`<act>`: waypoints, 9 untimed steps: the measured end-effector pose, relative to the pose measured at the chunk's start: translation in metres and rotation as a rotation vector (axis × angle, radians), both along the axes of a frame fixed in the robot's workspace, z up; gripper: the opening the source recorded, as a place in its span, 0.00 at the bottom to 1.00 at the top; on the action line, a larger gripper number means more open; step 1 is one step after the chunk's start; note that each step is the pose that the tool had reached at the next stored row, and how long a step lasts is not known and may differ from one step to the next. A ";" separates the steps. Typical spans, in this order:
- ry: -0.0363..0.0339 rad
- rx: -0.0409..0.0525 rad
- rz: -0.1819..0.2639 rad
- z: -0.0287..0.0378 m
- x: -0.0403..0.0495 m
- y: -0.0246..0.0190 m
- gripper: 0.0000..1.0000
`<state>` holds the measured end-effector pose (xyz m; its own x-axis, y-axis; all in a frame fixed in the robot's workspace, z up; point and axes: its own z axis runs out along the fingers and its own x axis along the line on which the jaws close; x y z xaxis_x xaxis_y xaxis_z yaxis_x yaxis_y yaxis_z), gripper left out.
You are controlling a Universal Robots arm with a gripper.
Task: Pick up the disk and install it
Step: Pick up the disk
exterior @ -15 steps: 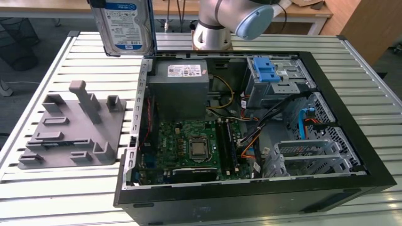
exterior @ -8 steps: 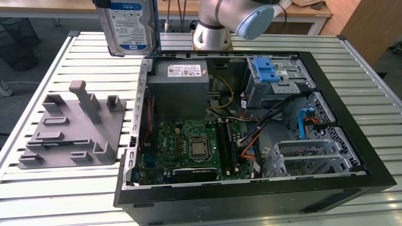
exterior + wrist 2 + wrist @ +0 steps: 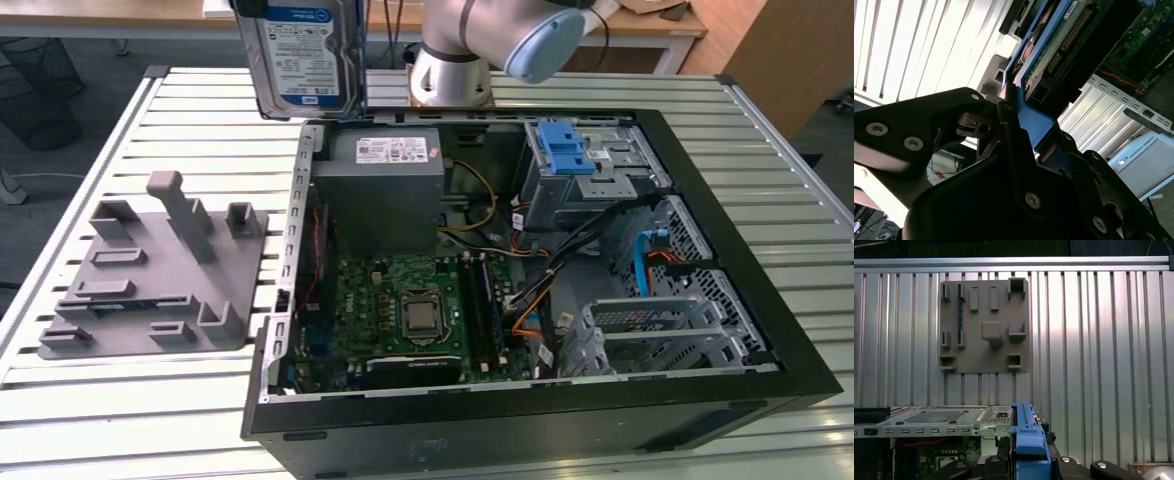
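The disk (image 3: 300,55) hangs upright in the air at the far side of the scene, just beyond the far corner of the computer case (image 3: 747,330) on the exterior view's left. Its flat silver face and white-and-blue label are turned toward that camera. In the second wrist view the black jaws are closed on the disk's blue plastic side rail (image 3: 1030,117), and the green circuit board (image 3: 1064,40) on its underside shows past them. The pale grey arm (image 3: 461,60) stands behind the case at the far edge of the table (image 3: 107,420), whose top is ribbed metal slats. The black case lies on its side, open. Inside it are a grey metal power supply (image 3: 387,185) with a white sticker at the far end and a green motherboard (image 3: 387,320) with a square silver processor socket nearer. A blue ridged latch (image 3: 563,150) sits on a metal bay toward the exterior view's right, and a perforated silver drive cage (image 3: 654,325) is at the near right. Loose orange and black cables (image 3: 534,300) run between the board and the cage. A matte grey plastic fixture block (image 3: 154,275), with upright posts and rectangular slots, rests on the table well apart from the disk, beside the case on the exterior view's left.
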<state>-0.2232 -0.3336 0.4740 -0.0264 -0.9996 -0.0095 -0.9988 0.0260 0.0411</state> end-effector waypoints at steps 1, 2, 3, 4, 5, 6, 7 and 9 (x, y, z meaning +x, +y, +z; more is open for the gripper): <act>0.0000 0.0000 0.000 0.0000 0.0019 0.0000 0.37; 0.0001 0.0000 0.000 0.0000 0.0028 -0.0002 0.37; 0.0000 0.0001 0.000 0.0000 0.0032 -0.0009 0.37; 0.0000 0.0000 -0.001 0.0000 0.0034 -0.0018 0.37; 0.0001 0.0000 -0.001 0.0000 0.0036 -0.0031 0.37; 0.0001 -0.0001 -0.001 0.0000 0.0037 -0.0049 0.37; 0.0000 0.0000 -0.002 0.0000 0.0038 -0.0069 0.37; 0.0001 0.0000 -0.002 0.0000 0.0040 -0.0111 0.37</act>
<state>-0.2192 -0.3447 0.4740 -0.0288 -0.9995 -0.0096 -0.9987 0.0283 0.0412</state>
